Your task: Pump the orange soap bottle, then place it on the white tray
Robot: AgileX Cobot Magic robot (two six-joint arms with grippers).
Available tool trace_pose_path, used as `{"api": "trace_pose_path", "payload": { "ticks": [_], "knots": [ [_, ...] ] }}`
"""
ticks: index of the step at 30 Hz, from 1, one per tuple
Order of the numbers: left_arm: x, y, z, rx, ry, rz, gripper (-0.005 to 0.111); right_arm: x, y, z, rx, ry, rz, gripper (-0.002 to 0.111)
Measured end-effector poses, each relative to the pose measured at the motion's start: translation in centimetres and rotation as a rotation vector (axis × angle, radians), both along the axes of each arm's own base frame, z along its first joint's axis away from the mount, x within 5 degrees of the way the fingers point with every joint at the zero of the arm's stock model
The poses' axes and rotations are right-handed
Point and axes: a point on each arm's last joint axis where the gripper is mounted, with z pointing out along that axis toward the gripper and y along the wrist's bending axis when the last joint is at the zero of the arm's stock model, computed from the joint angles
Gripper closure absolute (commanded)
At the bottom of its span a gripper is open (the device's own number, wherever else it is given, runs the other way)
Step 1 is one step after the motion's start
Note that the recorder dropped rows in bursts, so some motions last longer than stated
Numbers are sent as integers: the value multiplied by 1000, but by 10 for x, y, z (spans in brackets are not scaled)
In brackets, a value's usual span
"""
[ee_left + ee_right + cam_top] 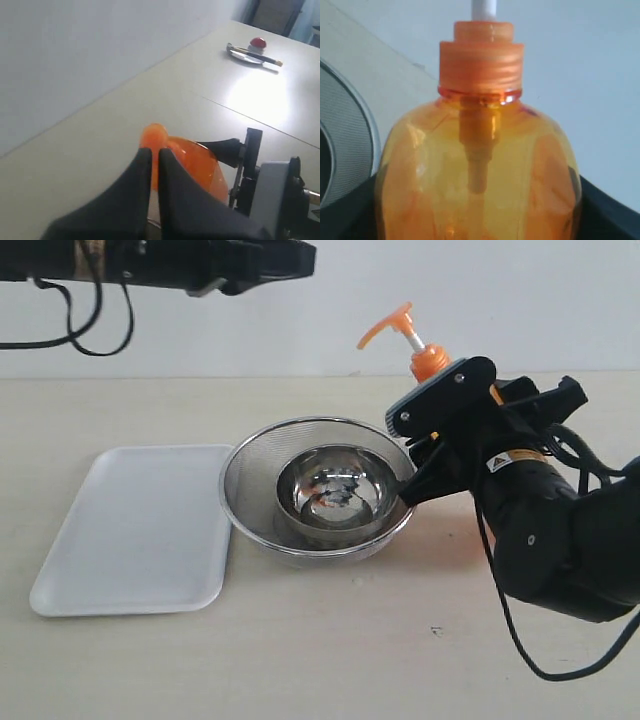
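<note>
A big pale beige table [330,660] fills most of the exterior view. On the right side of the frame is the thick black right arm [560,540]. A long black left arm [150,262] runs along the top left, high above the table.

At the lower left lies the flat white tray [130,530] with round corners and a low rim. Just beside its right edge, in the middle, sits a round metal mesh strainer [245,490]. A shiny round steel bowl [335,470] rests inside it.

Right of the strainer, well apart from the tray, is the tall see-through orange soap bottle [429,362] with its orange pump head and white stem. It is tilted, with its top leaning to the left, and the spout points to the left.

The right gripper [432,435] is closed around the bottle's body and hides it in this view. In the right wrist view a black finger [612,215] shows on each side of the bottle.

The left gripper [154,172] has its two black fingers almost together, with only a thin slit between them. It holds nothing.
</note>
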Motion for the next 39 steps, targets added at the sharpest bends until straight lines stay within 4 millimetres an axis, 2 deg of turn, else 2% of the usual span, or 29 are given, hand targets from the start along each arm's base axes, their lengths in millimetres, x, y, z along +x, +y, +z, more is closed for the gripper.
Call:
{"api": "trace_pose_path", "payload": {
  "ticks": [6, 13, 20, 30, 31, 39],
  "knots": [
    [-32, 39, 20, -26, -40, 126, 102, 1, -5, 3, 124, -18, -85, 108],
    [-90, 59, 30, -159, -129, 193, 102, 0, -10, 5, 256, -27, -164, 108],
    [-151, 75, 1, -221, -168, 249, 102, 1, -10, 6, 396, -23, -191, 108],
    [-217, 86, -39, -283, -191, 234, 102, 0, -7, 6, 494, 19, -188, 108],
    [-229, 87, -45, -299, -206, 216, 102, 0, -6, 5, 504, 27, -189, 108],
    [-261, 92, -82, -311, -198, 191, 102, 0, -5, 2, 514, 63, -186, 108]
  ]
}}
